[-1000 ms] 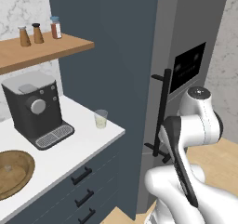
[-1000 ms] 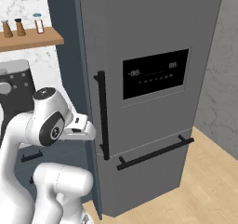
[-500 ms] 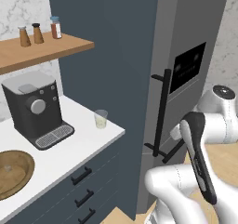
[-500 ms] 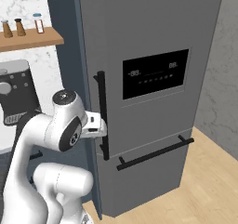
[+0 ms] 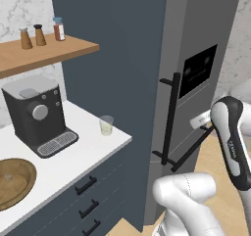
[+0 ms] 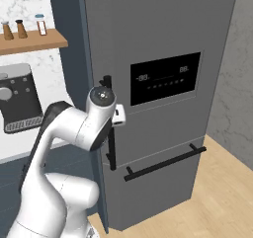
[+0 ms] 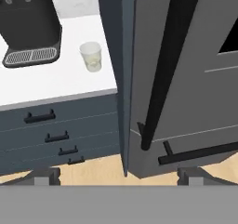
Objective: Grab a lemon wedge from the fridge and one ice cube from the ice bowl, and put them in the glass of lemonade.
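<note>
Jaws spread wide and holding nothing: the gripper [image 7: 118, 179] faces the one fridge [image 6: 163, 44], whose door is shut, close to the upright one of its two black bar handles [image 7: 162, 74] (the other runs across the lower door). On the table, one glass [image 5: 106, 125] stands near the edge beside the fridge, one coffee machine [image 5: 37, 113] sits toward the wall, and one ice bowl [image 5: 12, 182] lies near the front edge. Three shakers [image 5: 40, 34] line the shelf [image 5: 44, 53] above.
</note>
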Tool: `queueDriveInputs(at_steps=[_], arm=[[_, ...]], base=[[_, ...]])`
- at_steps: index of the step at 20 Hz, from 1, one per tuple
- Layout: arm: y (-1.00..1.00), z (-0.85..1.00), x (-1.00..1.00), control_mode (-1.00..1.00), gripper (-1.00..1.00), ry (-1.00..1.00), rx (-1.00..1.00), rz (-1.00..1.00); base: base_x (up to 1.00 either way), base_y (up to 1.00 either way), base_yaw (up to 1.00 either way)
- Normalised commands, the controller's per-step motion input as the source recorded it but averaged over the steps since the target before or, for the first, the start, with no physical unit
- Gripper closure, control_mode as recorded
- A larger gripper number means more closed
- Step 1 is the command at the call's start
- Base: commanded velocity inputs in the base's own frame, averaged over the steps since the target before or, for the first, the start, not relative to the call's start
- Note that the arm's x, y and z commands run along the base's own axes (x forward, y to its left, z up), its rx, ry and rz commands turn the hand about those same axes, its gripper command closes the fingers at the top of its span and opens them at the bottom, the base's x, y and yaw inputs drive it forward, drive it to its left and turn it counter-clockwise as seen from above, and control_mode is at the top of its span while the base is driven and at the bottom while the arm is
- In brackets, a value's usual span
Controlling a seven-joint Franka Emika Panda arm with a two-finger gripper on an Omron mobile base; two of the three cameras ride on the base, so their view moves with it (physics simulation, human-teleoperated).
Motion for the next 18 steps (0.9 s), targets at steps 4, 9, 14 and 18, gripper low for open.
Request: queueDriveInputs(at_steps=[4,9,14,18], arm=[[0.01,-0.03,0.97,-1.0,-1.0,0.09,0.03,-0.05],[0.0,-0.28,0.91,-1.0,-1.0,0.11,0.01,-0.03],[0.01,-0.16,0.25,-1.0,-1.0,0.0,0.1,0.0],[0.05,-0.19,0.4,-1.0,-1.0,0.0,0.07,0.0]], base=[[0.0,0.0,0.0],[0.0,0.0,0.0],[0.0,0.0,0.0],[0.0,0.0,0.0]])
